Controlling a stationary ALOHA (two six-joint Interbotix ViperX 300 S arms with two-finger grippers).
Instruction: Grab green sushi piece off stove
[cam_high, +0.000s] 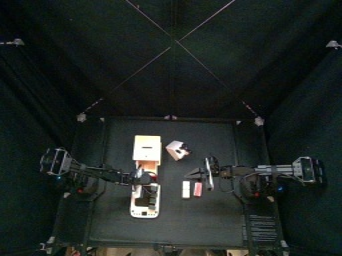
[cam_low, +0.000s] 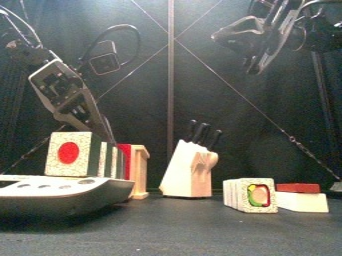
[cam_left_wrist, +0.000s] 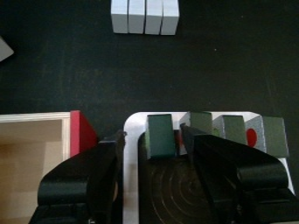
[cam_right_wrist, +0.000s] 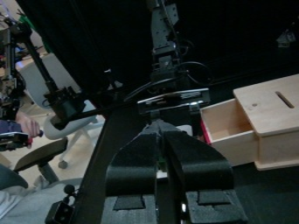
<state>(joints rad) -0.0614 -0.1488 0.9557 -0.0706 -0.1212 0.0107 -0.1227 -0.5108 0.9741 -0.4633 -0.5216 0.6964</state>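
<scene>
The green sushi piece (cam_left_wrist: 160, 138) stands on the white toy stove (cam_left_wrist: 152, 188), between the wide-open jaws of the left gripper (cam_left_wrist: 163, 162). It looks a light, rigid block (smooth, possibly slippery); grip its flat sides squarely. The right gripper (cam_right_wrist: 163, 133), raised clear, appears closed on nothing.

Around the green sushi piece (cam_left_wrist: 162, 138) on your stove (cam_left_wrist: 193, 191) the room is tight (a grey piece (cam_left_wrist: 198, 125) just beside it, the red-edged wooden box (cam_left_wrist: 41, 149) past the other side), while the black table (cam_left_wrist: 140, 70) beyond lies bare up to the white blocks (cam_left_wrist: 146, 16).
</scene>
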